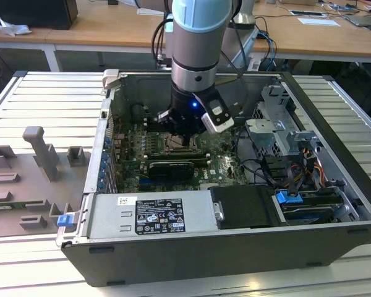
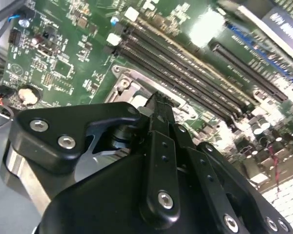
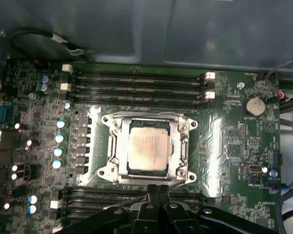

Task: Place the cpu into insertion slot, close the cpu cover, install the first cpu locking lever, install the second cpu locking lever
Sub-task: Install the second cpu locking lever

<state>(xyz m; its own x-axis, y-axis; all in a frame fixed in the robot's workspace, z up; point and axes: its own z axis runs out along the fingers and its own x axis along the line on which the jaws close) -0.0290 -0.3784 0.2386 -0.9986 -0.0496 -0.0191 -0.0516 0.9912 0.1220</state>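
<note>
Hand: black hand [image 3: 154, 195] sits nearest the lens in the first wrist view, fingertips pressed together with nothing between them, poised at the socket's near edge.
Cpu: cpu [image 3: 147, 148] lies flat in the insertion slot [image 3: 118, 171], pale top showing, so seating looks done.
Cover: cpu cover [image 3: 180, 144] appears folded down, framing the chip; whether any locking lever is latched I cannot tell.
Beyond: long black memory slots [image 3: 136, 85] run past the socket.
Setting: computer case [image 1: 173, 247] lies open on the slatted surface [image 1: 37, 105], giving the arm reach from above.
</note>
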